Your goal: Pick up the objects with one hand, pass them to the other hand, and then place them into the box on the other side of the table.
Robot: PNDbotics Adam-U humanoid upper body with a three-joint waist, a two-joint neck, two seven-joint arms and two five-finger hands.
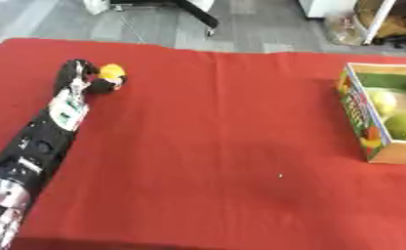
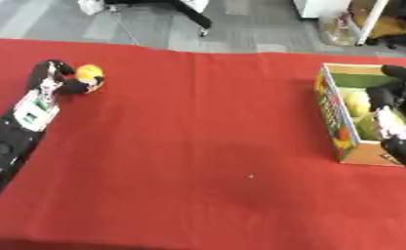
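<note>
Upper left, our left hand [image 1: 85,78] curls its fingers around an orange fruit [image 1: 112,71]; handover remains. Box [image 2: 336,124] at right holds fruit; right hand [image 2: 393,95] there, fingers unclear.

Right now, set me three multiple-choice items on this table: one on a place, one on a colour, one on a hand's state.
1. Where does the box stand?
A. at the table's right edge
B. at the table's left edge
C. in the middle

2. What colour is the cloth on the table?
A. blue
B. red
C. white

3. What is the left hand doing?
A. resting open, away from everything
B. curled round the yellow-orange object
C. reaching into the box

Answers:
1 A, the box sits far right, with green-yellow fruit inside.
2 B, red covers the whole top.
3 B, its fingers wrap the object at the far left; the right hand is over the box.
</note>
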